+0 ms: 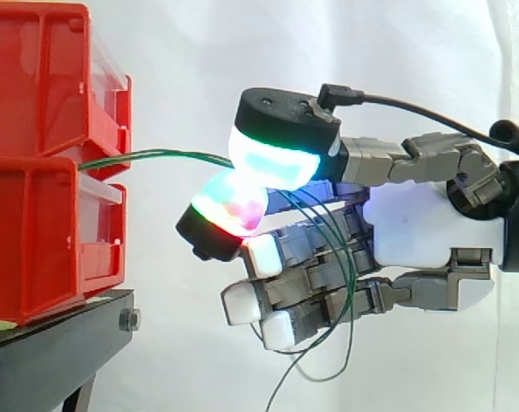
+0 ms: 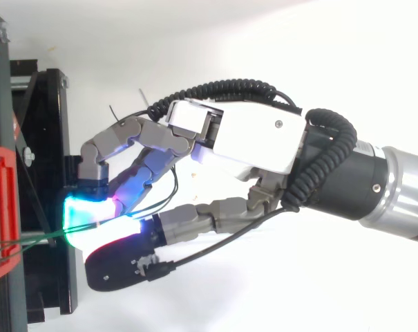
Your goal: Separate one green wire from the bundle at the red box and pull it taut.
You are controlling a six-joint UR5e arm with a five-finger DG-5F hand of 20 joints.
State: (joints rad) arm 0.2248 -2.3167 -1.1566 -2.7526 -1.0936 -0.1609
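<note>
Two red bins are stacked at 9 o'clock in the side view, the upper bin [image 1: 36, 77] set on the lower bin [image 1: 36, 240], and both are carried by a black stand [image 1: 57, 352] at 7 o'clock. Each bin is fronted by a clear panel; what lies inside cannot be made out. Thin green wires [image 1: 156, 156] are seen at the seam between the two bins and are led toward 3 o'clock in a shallow, nearly straight arc.

The hand [image 1: 422, 227] is seen at 3 o'clock before a white curtain [image 1: 199, 51]. It is closed in a pinch. The wires are clamped between two glowing pads at the picture's centre, an upper one [image 1: 272, 159] lit cyan and green and a lower one [image 1: 229, 210] lit green and red. The other fingers are curled in toward 6 o'clock, with white pads. How many wires are caught in the pinch cannot be told. Behind the pinch the wires are hung slack in loops across the curled fingers, down to 6 o'clock.

In the top view the hand [image 2: 250, 142] is pointed toward 9 o'clock, and the wires [image 2: 29, 238] are stretched from the pads to the bins at 8 o'clock.
</note>
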